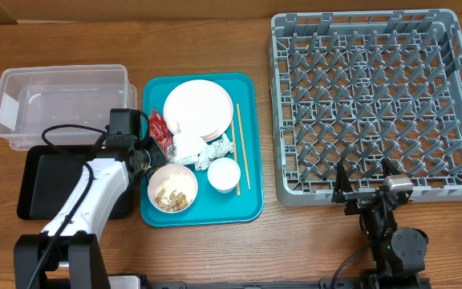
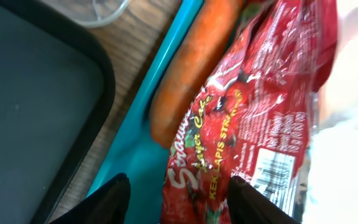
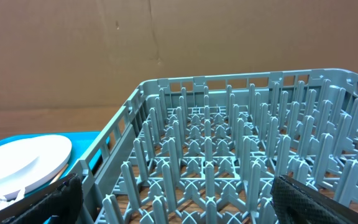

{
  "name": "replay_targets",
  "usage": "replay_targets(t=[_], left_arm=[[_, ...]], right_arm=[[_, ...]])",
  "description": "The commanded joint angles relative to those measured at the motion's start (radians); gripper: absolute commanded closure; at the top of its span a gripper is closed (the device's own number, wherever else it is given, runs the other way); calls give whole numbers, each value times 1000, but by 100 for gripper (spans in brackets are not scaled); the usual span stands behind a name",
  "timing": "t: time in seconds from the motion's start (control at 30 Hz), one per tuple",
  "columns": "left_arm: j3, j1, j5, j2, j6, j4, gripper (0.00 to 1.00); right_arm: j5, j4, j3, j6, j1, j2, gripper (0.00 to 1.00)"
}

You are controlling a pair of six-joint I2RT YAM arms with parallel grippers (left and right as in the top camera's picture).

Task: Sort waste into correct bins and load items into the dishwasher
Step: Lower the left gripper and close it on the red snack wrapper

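Note:
My left gripper [image 2: 179, 200] hangs open low over the left edge of the teal tray [image 2: 135, 155]. The red snack wrapper [image 2: 253, 112] lies between its fingers, nearer the right one, and nothing is clamped. An orange carrot piece [image 2: 191, 68] lies beside the wrapper. From overhead, the left gripper [image 1: 155, 147] is by the wrapper [image 1: 160, 130]. White plates [image 1: 197, 108], a bowl with food scraps [image 1: 173, 189], a small cup [image 1: 224, 174], chopsticks [image 1: 241, 144] and crumpled tissue [image 1: 192, 148] sit on the tray. My right gripper [image 1: 365, 178] stands open and empty at the near edge of the grey dish rack [image 1: 375, 104].
A clear tub [image 1: 62, 104] stands at the far left, with a shallow black tray [image 1: 42, 181] in front of it, right beside the teal tray [image 1: 247, 205]. In the right wrist view the rack's pegs [image 3: 229, 143] fill the frame, with a plate [image 3: 17, 165] at left.

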Motion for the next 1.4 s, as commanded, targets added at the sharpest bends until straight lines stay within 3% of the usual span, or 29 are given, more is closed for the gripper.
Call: replay_targets(t=[0.0, 0.83, 1.37], left_arm=[[-10, -7, 11, 5, -14, 14, 48], [-16, -7, 11, 5, -35, 44, 43], [-16, -7, 11, 5, -47, 58, 58]], right_arm=[[2, 6, -11, -3, -2, -10, 0], [2, 6, -11, -3, -2, -10, 0], [3, 6, -11, -3, -2, -10, 0]])
